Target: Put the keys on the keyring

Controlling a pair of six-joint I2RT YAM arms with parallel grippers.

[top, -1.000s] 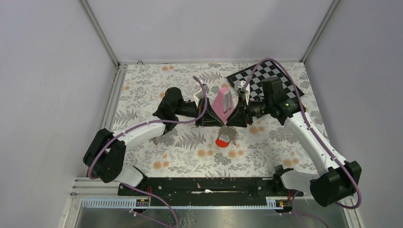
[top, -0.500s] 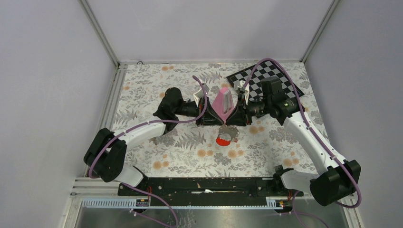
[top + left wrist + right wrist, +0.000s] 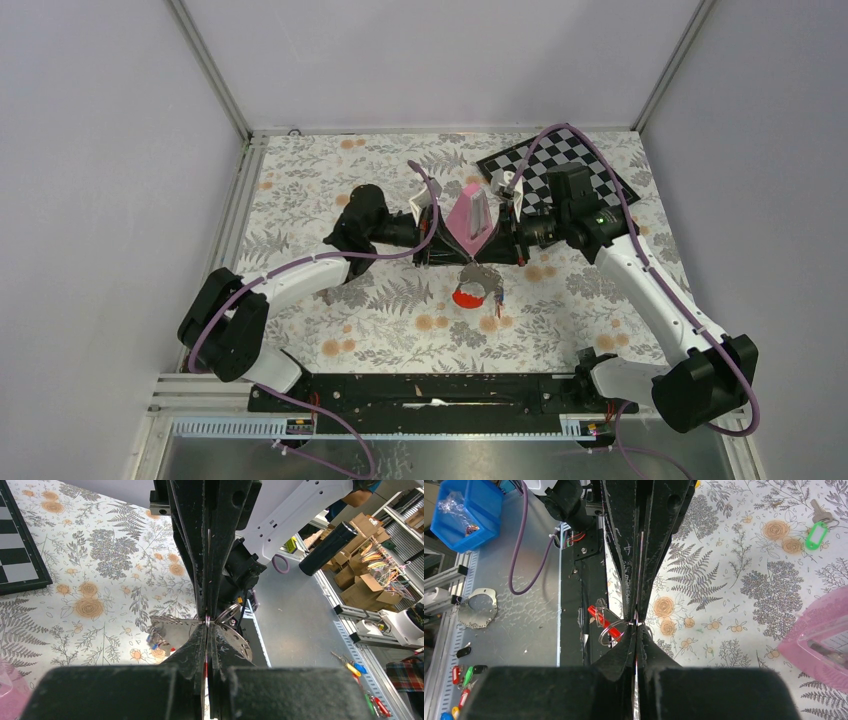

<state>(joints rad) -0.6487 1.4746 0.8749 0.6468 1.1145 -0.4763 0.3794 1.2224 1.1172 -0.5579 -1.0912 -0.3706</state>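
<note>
Middle blocked, sides passable

The centre is barred by the left gripper (image 3: 457, 257) and right gripper (image 3: 485, 257), both clamped on the keyring (image 3: 472, 290), with the pink pyramid (image 3: 472, 213) on the table behind them. The far right is taken by the checkerboard (image 3: 590, 158). Passage is left over the table (image 3: 300, 180) at far left and near.

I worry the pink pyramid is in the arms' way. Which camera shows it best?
The top external view: the pink pyramid shows nearly whole from above. The right wrist view catches only one pink corner at its lower right edge, and the left wrist view only a blurred pink sliver in its lower left corner.
</note>
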